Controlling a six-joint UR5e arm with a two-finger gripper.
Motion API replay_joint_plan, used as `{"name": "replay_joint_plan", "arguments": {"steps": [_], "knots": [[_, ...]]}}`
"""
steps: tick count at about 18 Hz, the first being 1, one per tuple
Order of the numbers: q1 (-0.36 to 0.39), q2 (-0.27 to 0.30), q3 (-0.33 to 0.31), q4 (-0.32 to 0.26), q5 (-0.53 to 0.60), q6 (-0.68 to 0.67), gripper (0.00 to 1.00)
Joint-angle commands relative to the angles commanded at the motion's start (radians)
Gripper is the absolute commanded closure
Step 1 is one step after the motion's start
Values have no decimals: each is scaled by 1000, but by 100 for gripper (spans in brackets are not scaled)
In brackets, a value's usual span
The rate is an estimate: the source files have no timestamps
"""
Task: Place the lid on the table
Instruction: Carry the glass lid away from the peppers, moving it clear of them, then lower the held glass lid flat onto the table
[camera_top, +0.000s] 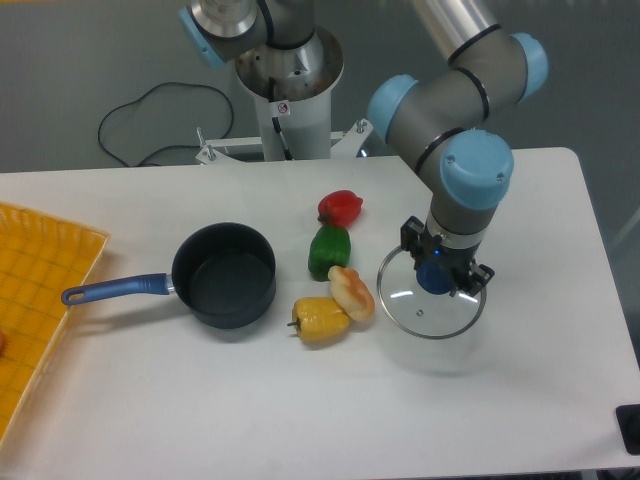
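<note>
The round clear glass lid (420, 305) with a metal rim and blue centre knob (433, 277) is at the right of the white table (300, 410), right of the vegetables. My gripper (440, 268) points down over the lid's middle and is shut on the blue knob. The lid is held well above the tabletop. The fingertips are partly hidden by the gripper body.
A dark saucepan with a blue handle (224, 275) stands left of centre, uncovered. A red pepper (341, 208), a green pepper (329, 251), a yellow pepper (320, 320) and a bread roll (351, 292) lie between the pan and the lid. A yellow gridded tray (35, 300) is at the far left.
</note>
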Motion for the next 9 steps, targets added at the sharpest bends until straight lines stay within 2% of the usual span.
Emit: {"name": "replay_joint_plan", "arguments": {"steps": [5, 9], "knots": [[8, -46, 28, 8, -2, 5, 54], [21, -84, 26, 61, -2, 12, 54]]}}
